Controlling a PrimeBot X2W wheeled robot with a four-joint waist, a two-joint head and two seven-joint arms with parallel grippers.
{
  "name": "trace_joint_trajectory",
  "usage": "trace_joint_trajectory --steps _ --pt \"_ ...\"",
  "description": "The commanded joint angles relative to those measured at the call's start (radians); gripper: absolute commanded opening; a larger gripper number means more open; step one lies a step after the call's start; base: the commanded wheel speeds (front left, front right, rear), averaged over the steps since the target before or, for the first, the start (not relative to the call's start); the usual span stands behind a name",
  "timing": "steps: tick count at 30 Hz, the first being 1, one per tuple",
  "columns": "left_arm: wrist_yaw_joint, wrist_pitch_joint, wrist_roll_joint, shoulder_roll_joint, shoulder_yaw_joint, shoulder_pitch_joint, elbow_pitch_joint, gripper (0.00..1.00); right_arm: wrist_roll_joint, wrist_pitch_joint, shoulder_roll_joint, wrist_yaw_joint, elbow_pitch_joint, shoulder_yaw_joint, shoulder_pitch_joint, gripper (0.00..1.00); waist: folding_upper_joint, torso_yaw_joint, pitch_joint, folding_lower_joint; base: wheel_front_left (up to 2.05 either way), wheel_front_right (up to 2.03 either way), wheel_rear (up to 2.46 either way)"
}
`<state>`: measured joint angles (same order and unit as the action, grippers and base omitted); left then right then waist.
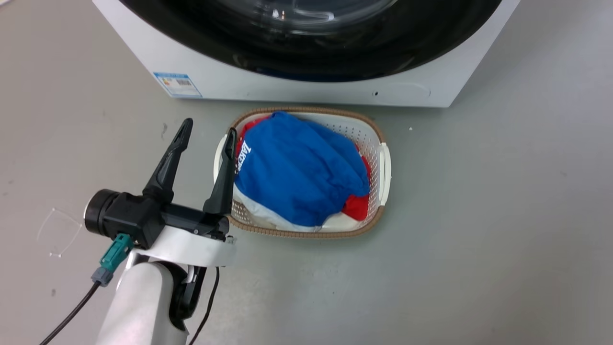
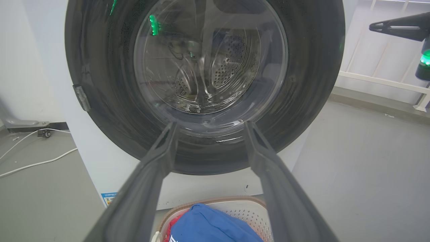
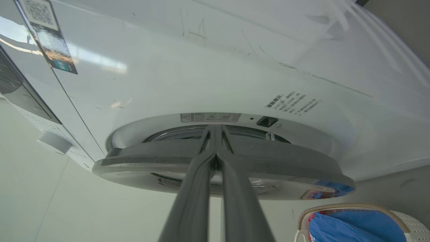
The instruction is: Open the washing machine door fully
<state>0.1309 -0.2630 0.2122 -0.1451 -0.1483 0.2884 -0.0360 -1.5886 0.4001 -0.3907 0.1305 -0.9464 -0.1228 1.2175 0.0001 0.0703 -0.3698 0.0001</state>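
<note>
Nearest you, your left gripper (image 1: 210, 127) hovers above the floor (image 1: 479, 249), fingers spread wide and holding nothing, by the left rim of the laundry basket (image 1: 386, 167). The basket is heaped with blue and red clothes (image 1: 301, 167). Just beyond it stands the washing machine (image 1: 239, 79), with the washing machine door (image 2: 302, 84) facing you. Your right gripper (image 3: 215, 131) has its fingers pressed together, tips short of the gap behind the door's rim.

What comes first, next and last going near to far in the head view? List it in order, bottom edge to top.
Left arm's pale forearm → laundry basket holding blue and red clothes → white front of the washing machine → glossy black washing machine door.
</note>
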Motion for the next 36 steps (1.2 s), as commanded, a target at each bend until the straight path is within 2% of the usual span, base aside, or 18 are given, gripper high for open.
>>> trace_joint_trajectory --steps 1,8,17,25,36 --pt "0.0 -0.002 -0.003 -0.004 -0.002 0.025 0.012 1.0 0.03 0.026 0.017 0.0 -0.054 -0.036 0.084 0.0 -0.0001 0.009 -0.048 -0.0001 0.0 0.0 0.0" --pt "0.0 -0.002 0.0 -0.004 -0.017 0.068 0.03 1.0 0.108 0.11 0.044 0.0 -0.164 -0.117 0.258 0.0 -0.0001 0.027 -0.105 -0.0001 0.0 0.0 0.0" --pt "0.0 -0.002 0.003 -0.011 -0.014 0.08 0.045 1.0 0.137 0.168 0.083 0.0 -0.203 -0.149 0.332 0.0 -0.0001 0.026 -0.151 -0.0001 0.0 0.0 0.0" --pt "0.0 -0.002 0.005 -0.018 -0.017 0.09 0.035 1.0 0.117 0.261 0.077 0.0 -0.194 -0.142 0.326 0.0 -0.0001 0.019 -0.158 -0.0001 0.0 0.0 0.0" --pt "0.0 -0.002 0.009 -0.018 -0.024 0.058 0.016 1.0 0.092 0.381 0.085 0.0 -0.192 -0.139 0.234 0.0 -0.0001 -0.003 -0.094 -0.0001 0.0 0.0 0.0"
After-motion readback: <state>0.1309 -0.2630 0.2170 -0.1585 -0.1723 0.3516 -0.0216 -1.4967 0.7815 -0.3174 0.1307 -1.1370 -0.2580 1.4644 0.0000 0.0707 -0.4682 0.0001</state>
